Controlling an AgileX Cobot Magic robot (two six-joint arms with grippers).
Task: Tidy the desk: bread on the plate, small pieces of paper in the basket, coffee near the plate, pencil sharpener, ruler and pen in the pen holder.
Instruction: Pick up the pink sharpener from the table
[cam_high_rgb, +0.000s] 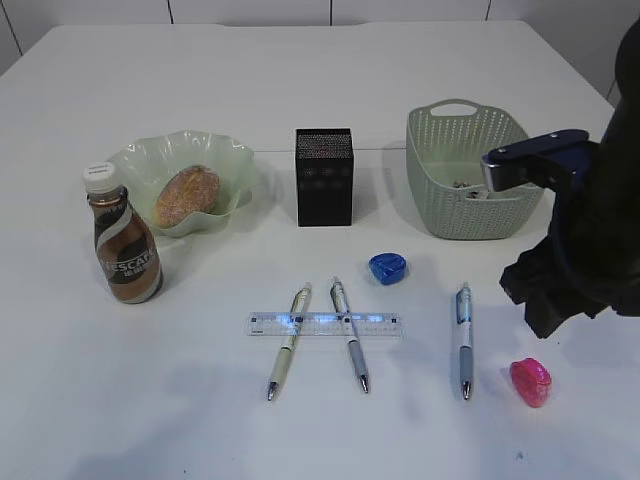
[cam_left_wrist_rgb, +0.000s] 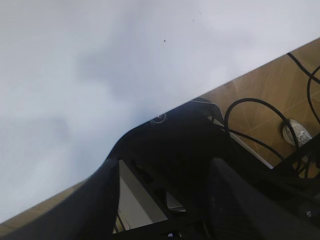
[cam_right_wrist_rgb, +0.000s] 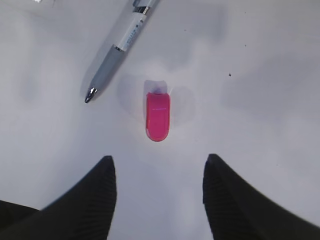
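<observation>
Your right arm is bulky matte black; its fingers are black and finely ribbed.

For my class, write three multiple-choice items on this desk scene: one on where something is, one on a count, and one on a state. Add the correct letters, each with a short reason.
1. Where is the bread?
A. in the green plate
B. in the basket
C. beside the pink sharpener

2. How many pens lie on the table?
A. one
B. three
C. five

3. What is the state of the right tool?
A. shut on a pen
B. shut on the ruler
C. open and empty above the pink sharpener

Answers:
1. A: the bun sits in the wavy green plate, behind the coffee bottle.
2. B: two pens cross the ruler and one lies alone to the right of it.
3. C: the right wrist view shows its fingers spread, with nothing between them and the sharpener ahead.
</observation>
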